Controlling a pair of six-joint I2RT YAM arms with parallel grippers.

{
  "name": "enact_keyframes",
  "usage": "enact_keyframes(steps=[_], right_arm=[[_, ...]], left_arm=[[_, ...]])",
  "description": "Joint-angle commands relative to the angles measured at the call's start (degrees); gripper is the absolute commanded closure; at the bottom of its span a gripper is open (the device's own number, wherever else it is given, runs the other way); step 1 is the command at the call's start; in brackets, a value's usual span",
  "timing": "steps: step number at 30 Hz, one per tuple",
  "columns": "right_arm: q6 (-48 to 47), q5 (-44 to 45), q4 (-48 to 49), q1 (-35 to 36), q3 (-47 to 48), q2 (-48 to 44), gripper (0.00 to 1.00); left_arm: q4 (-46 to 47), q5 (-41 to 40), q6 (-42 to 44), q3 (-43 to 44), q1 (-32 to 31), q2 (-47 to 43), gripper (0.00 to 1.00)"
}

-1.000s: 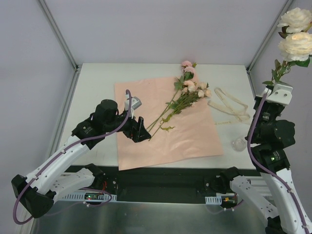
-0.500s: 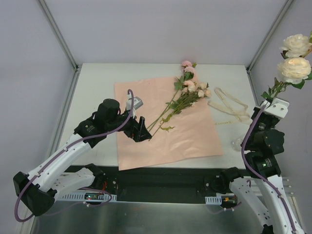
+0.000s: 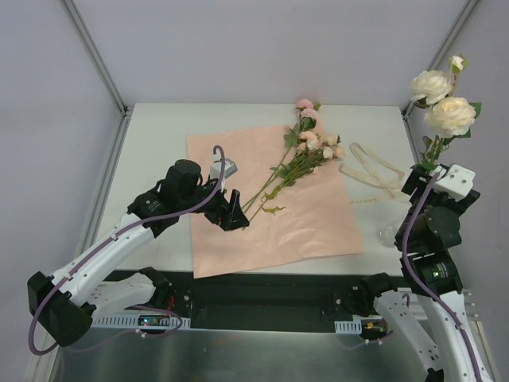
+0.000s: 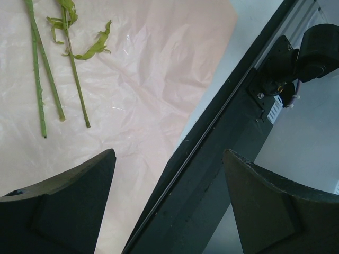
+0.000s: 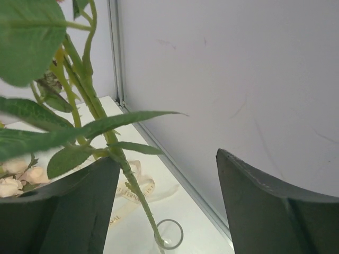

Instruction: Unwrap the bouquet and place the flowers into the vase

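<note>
At the near right corner of the worktop (image 3: pixel 159 135), the small glass vase (image 5: pixel 168 234) is standing just inside the edge. A tall stem of cream roses (image 3: pixel 441 99) is rising from it, its foot seemingly dipping into the neck. The right gripper (image 5: pixel 165 159) is hovering above with its jaws spread wide. The stem is running between them, close to the left finger but not pinched, so I'd say this is the placing step, with one stem going in.

Over to the left, the left gripper (image 4: pixel 169 153) is hanging wide and empty over the flattened pink wrapping paper (image 3: pixel 294 223), just beside the cut stem ends. Further back, the remaining flowers (image 3: pixel 306 155) are lying across the paper, heads pointing toward the far edge. The cream ribbon (image 3: pixel 374 171) is lying loose on the bare worktop to their right. The unwrapping looks done.

Next, the right arm is going to need a clean lift without snagging leaves, since the vase looks light and the stem top-heavy. The left gripper needs to close on the stem ends.

A white label (image 4: pixel 275 108) is showing on the black frame below the near edge, and print is running along the ribbon. I can't read either.
</note>
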Motion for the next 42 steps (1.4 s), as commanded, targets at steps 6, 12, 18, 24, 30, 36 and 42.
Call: enact_keyframes(steps=[6,12,18,24,30,36,42], right_arm=[[12.2,1.4,-23.5,-0.3,12.2,-3.8,0.15],[10.0,-8.0,-34.4,-0.4,18.1,-4.8,0.10],[12.3,-10.9,-37.5,-0.4,17.8,-4.5,0.06],[16.1,-7.1,-37.7,-0.3,15.5,-3.4,0.06],[20.2,-10.8,-42.5,-0.3,15.7,-1.3,0.06],[19.0,-25.4,-44.1,-0.4,14.9,-4.9,0.06],[18.0,-53.5,-43.3,-0.4,13.3,-7.7,0.06]], left_arm=[[2.2,-0.2,-0.6,2.3,-0.3,3.0,0.19],[2.0,-1.3,-1.6,4.4,-0.3,6.5,0.19],[2.0,-1.4,-2.9,7.2,-0.4,10.9,0.19],[2.7,-1.1,-5.5,8.7,-0.4,12.3,0.20],[2.8,-2.1,-6.0,8.8,-0.3,13.1,0.20],[2.6,-3.0,-4.8,11.8,-0.2,18.6,0.27],[1.3,-4.7,-4.4,17.6,0.3,29.7,0.45]])
